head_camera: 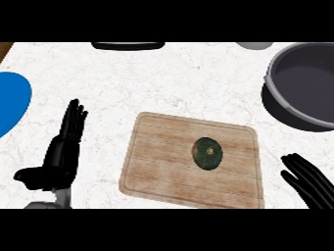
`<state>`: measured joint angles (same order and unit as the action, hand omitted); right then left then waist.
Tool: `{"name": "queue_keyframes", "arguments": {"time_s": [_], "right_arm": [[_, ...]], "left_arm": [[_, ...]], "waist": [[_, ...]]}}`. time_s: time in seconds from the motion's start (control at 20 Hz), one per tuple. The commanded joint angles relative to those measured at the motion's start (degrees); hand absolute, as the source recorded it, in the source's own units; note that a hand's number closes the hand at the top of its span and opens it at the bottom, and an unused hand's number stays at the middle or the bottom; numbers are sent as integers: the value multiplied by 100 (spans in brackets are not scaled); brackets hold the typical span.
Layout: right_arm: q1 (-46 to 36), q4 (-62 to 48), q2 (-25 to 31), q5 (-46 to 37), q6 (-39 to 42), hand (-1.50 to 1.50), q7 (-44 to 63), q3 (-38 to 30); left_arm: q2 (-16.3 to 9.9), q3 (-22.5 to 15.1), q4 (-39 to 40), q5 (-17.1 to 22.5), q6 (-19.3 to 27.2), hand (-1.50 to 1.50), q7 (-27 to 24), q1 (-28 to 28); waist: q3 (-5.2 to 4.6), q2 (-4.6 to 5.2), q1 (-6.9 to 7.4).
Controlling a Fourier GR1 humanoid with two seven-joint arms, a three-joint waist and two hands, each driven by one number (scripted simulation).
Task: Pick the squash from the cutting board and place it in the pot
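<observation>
The squash (207, 153) lies untouched on the board (162, 166), the pot (313, 91) waits up right, and with both the right hand (315, 187) and left hand (62, 147) spread open, reaching seems next.

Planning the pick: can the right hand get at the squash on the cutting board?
Probably yes. The right hand is open just past the cutting board's right edge, and nothing lies between it and the squash.

Bare counter (162, 78) between cutting board (162, 166) and pot (285, 105); pot's tall wall the only barrier.
</observation>
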<state>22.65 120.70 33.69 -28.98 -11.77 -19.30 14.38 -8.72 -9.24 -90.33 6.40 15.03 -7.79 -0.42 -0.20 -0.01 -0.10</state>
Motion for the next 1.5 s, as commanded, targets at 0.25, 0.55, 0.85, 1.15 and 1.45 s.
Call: {"name": "queue_keyframes", "arguments": {"time_s": [0.25, 0.55, 0.85, 1.15, 1.45], "right_arm": [[-1056, 27, -992, -1658, 855, -150, 2269, 1397], [-1474, -872, -1344, -2132, 1190, -150, 2774, 1284], [-2202, -1434, -2027, -2374, 1623, -150, 3037, 1409], [-2218, -1884, -2035, -2362, 1555, -150, 2444, 879], [-2249, -2443, -2277, -2642, 1228, -150, 2058, 798]], "left_arm": [[258, 77, 560, -116, -33, 0, -116, -485], [288, -31, 90, -297, 23, 0, -162, 70], [399, 31, 43, -343, -52, 0, -112, 138], [218, 357, -269, -233, -443, 0, 80, 243], [433, 478, 252, -409, -375, 0, 83, -296]], "waist": [[15, 8, 5], [19, 0, 26], [19, 2, 33], [20, -2, 23], [20, 0, 10]]}}
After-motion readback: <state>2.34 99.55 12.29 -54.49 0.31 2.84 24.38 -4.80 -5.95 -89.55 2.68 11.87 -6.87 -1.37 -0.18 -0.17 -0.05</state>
